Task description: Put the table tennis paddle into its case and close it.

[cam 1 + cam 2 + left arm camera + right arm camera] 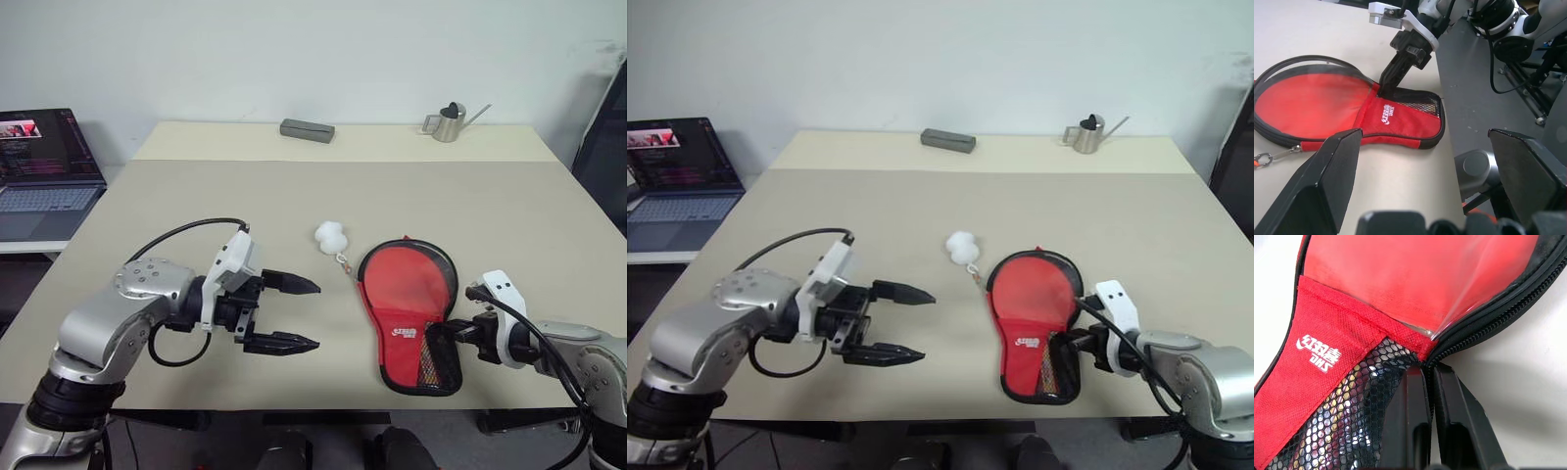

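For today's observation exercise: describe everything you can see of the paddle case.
The case is a paddle-shaped soft red fabric pouch with a black zip edge, a white logo and a black mesh pocket over the handle end. It lies flat near the table's front edge, a white pom-pom beside it. The shut right hand touches its handle-side edge.

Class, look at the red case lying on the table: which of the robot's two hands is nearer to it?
Right. The right hand, shut, is at the handle end of the case, against its zipper edge. The left hand, open, hangs apart on the case's other side, pointing toward it.
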Available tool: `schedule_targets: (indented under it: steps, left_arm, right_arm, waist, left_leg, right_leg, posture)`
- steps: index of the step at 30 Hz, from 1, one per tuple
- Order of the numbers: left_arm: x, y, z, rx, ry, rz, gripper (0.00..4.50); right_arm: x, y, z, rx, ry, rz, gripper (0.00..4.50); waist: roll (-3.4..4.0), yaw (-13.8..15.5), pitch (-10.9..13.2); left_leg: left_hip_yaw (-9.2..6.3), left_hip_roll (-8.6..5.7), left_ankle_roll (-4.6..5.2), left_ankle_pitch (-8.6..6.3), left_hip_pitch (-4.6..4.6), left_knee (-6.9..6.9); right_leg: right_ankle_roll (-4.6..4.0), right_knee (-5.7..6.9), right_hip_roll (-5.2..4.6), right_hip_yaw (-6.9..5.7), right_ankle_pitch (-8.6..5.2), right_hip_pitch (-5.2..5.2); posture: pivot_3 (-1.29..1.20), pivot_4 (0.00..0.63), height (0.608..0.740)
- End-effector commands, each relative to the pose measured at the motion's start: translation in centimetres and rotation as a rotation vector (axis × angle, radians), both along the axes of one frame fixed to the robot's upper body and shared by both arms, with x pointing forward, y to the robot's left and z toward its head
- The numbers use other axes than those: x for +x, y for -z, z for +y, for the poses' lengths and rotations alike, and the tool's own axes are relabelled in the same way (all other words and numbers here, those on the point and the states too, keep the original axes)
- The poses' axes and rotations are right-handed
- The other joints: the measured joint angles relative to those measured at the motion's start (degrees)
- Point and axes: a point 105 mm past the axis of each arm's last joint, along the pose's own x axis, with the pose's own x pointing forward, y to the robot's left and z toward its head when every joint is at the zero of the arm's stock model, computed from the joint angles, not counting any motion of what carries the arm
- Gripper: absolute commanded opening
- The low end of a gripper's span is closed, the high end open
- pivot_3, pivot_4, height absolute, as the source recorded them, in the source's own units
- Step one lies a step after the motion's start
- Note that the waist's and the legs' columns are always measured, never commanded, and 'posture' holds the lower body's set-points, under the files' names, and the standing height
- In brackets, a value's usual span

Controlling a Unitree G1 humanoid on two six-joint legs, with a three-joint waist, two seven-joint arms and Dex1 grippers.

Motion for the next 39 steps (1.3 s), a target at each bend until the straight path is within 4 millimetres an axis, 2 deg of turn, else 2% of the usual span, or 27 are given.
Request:
schedule_targets:
  steps: [1, 6, 14, 17, 18, 20, 28, 33, 35, 39]
  left_arm:
    - [-0.7, -0.4, -0.5, -0.009, 0.051, -0.020, 4.50]
    - [-0.6, -0.4, -0.6, -0.010, 0.055, -0.020, 4.50]
    - [-0.4, -0.3, -0.5, -0.007, 0.045, -0.027, 4.50]
    - [0.0, -0.5, -0.3, -0.002, 0.030, -0.040, 4.50]
    - [0.1, -0.5, -0.2, 0.000, 0.029, -0.043, 4.50]
    - [0.2, -0.4, -0.2, 0.003, 0.030, -0.046, 4.50]
    - [0.4, -0.2, -0.1, 0.005, 0.026, -0.053, 4.50]
    - [0.8, -0.1, -0.1, 0.000, 0.019, -0.058, 4.50]
    - [0.9, -0.1, -0.1, -0.003, 0.012, -0.060, 4.50]
    - [1.1, 0.0, -0.1, -0.005, 0.005, -0.063, 4.50]
  right_arm:
    - [-0.9, 0.4, -0.6, -0.027, 0.005, 0.042, 0.01]
    - [-0.6, 0.4, -1.5, -0.050, 0.027, 0.037, 0.01]
    - [0.6, 0.0, -1.8, -0.071, 0.067, 0.001, 0.01]
    - [1.0, -0.3, -2.6, -0.093, 0.109, -0.022, 0.01]
    - [1.1, -0.3, -2.9, -0.093, 0.118, -0.024, 0.55]
    - [1.1, -0.4, -3.0, -0.092, 0.130, -0.028, 1.01]
    - [0.2, -2.5, -3.9, -0.084, 0.037, -0.098, 3.62]
    - [-0.9, -5.0, -2.6, -0.050, -0.156, -0.244, 3.62]
    - [-0.8, -5.7, -2.2, -0.014, -0.172, -0.309, 3.62]
    - [-1.4, -5.5, -1.1, 0.010, -0.260, -0.331, 4.48]
  waist:
    - [0.00, 0.01, 0.00]
    - [0.00, 0.17, 0.00]
    - [-0.01, 0.34, -0.01]
    - [-0.01, 0.35, 0.00]
    - [-0.01, 0.37, -0.01]
    - [-0.01, 0.40, -0.01]
    - [0.00, 0.48, 0.00]
    - [0.01, 0.92, 0.01]
    - [0.01, 0.79, 0.01]
    - [0.01, 0.80, 0.01]
  left_leg:
    - [0.00, 0.00, 0.00, 0.00, 0.00, 0.00]
    - [-0.01, -0.01, 0.00, 0.00, -0.01, 0.01]
    - [0.03, 0.00, 0.00, 0.00, 0.01, 0.04]
    - [0.03, 0.00, 0.00, 0.01, 0.01, 0.07]
    - [0.03, 0.00, 0.00, 0.01, 0.01, 0.09]
    - [0.04, 0.00, 0.00, 0.02, 0.02, 0.11]
    - [0.06, -0.01, 0.01, 0.01, 0.00, 0.08]
    - [0.07, 0.01, 0.03, 0.00, -0.01, 0.06]
    - [0.08, 0.03, 0.03, 0.00, 0.00, 0.06]
    - [0.13, 0.04, 0.03, 0.00, 0.01, 0.07]
  right_leg:
    - [0.00, 0.00, 0.00, 0.00, 0.00, 0.00]
    - [0.00, -0.02, -0.01, -0.03, 0.00, 0.02]
    - [0.00, -0.02, -0.01, 0.01, 0.01, 0.04]
    - [0.03, -0.02, -0.01, 0.01, 0.02, 0.06]
    - [0.05, -0.02, -0.01, 0.01, 0.03, 0.07]
    - [0.08, -0.02, -0.01, 0.02, 0.05, 0.09]
    - [0.08, -0.05, -0.01, 0.04, 0.06, 0.07]
    - [0.08, -0.08, -0.01, 0.01, 0.05, 0.07]
    - [0.09, -0.08, 0.00, 0.01, 0.05, 0.07]
    - [0.09, -0.07, 0.01, 0.06, 0.05, 0.07]
  posture:
    - [0.00, 0.150, 0.740]
    - [0.00, 0.150, 0.740]
    - [0.00, 0.150, 0.740]
    - [0.00, 0.150, 0.740]
    - [0.00, 0.150, 0.740]
    - [0.00, 0.150, 0.740]
    - [0.00, 0.150, 0.740]
    - [0.00, 0.150, 0.740]
    - [0.00, 0.150, 0.740]
    - [0.00, 0.150, 0.740]
